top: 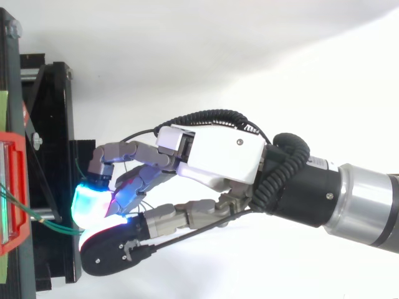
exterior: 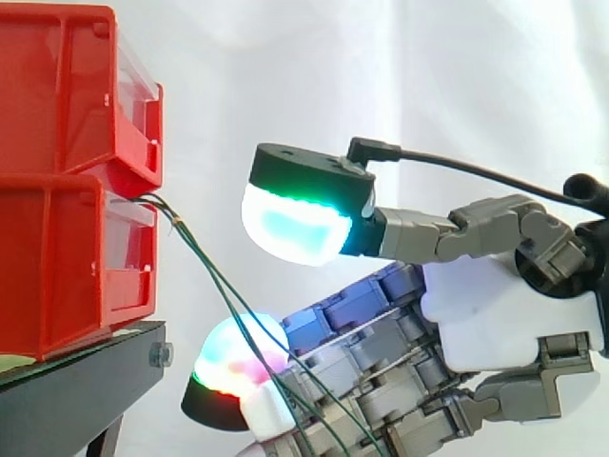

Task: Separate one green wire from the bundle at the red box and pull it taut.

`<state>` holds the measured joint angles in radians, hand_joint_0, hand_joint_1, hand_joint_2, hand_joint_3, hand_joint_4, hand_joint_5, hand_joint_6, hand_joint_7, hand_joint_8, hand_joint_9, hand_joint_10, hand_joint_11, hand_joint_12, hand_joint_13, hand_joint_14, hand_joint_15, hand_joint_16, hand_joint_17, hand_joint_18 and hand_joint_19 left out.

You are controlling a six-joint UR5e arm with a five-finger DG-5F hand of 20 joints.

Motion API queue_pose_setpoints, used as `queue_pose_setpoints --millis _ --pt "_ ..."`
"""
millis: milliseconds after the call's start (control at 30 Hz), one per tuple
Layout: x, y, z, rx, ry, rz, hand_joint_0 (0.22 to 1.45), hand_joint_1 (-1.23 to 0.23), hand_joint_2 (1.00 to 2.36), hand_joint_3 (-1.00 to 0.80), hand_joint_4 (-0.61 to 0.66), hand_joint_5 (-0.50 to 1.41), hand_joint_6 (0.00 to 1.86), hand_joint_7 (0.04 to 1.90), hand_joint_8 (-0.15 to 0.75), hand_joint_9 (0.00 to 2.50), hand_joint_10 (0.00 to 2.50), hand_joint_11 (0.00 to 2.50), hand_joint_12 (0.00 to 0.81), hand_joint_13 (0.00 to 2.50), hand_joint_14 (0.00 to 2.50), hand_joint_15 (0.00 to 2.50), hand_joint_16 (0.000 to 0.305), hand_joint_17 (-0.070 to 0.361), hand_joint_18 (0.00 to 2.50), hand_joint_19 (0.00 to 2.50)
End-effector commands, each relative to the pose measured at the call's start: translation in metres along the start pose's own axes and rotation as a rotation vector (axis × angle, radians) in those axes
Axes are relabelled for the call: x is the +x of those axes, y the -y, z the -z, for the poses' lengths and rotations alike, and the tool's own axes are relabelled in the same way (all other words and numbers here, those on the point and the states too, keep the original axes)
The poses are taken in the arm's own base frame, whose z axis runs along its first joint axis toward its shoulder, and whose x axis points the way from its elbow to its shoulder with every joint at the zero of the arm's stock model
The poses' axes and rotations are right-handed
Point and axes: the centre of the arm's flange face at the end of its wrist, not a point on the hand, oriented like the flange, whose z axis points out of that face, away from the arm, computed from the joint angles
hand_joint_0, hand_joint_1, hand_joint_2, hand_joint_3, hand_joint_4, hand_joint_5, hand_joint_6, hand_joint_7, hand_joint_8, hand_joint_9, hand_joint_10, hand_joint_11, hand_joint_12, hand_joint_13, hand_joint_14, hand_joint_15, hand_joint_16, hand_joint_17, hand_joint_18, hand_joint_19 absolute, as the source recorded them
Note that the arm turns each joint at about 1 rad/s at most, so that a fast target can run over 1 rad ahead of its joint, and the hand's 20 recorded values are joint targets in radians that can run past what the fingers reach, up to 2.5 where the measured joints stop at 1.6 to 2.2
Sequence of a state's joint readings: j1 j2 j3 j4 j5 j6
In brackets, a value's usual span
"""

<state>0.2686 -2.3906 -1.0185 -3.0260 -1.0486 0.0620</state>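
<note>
Just beside the red bins (exterior: 67, 257), the robot hand (exterior: 504, 314) is set among the green wires (exterior: 203, 262). Whether any wire is gripped cannot be told. The wires are seen running bunched from the bins' front down across the robot hand. One strand should be isolated first. It should then be drawn steadily away, so that the others are not dragged along.

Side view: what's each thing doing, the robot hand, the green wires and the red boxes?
hand: close beside the bins, level with the stand's top.
green wires: coming out between the bins, sloping down into the hand, nearly straight.
red bins: stacked two high.
black stand: carrying the bins.
</note>
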Motion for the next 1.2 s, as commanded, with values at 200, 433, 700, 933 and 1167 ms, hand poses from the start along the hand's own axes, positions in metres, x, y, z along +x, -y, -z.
queue_pose_setpoints --millis 200,433,700,933,1167 --pt "0.002 -0.019 0.000 -0.005 0.012 0.002 0.63 -0.62 1.00 -0.46 0.27 -0.12 0.53 1.41 0.356 0.84 0.01 0.28 0.409 0.73 0.01 0.20 0.046 0.104 0.57 0.29" --pt "0.005 -0.032 0.001 0.009 0.025 0.031 0.62 -0.62 1.00 -0.46 0.27 -0.11 0.52 1.41 0.355 0.83 0.01 0.27 0.407 0.73 0.01 0.20 0.046 0.104 0.57 0.29" --pt "0.013 -0.006 -0.002 -0.067 0.035 0.048 0.62 -0.61 1.00 -0.46 0.26 -0.12 0.50 1.28 0.348 0.83 0.01 0.26 0.408 0.73 0.01 0.20 0.046 0.104 0.56 0.31" --pt "0.019 0.016 -0.001 -0.127 0.031 0.013 0.61 -0.60 1.00 -0.47 0.30 -0.14 0.50 1.11 0.349 0.83 0.01 0.26 0.410 0.73 0.01 0.20 0.047 0.105 0.56 0.31" --pt "0.015 0.022 -0.002 -0.133 0.037 0.009 0.60 -0.60 1.00 -0.47 0.32 -0.16 0.50 0.97 0.345 0.82 0.01 0.24 0.416 0.73 0.01 0.20 0.047 0.106 0.56 0.31"
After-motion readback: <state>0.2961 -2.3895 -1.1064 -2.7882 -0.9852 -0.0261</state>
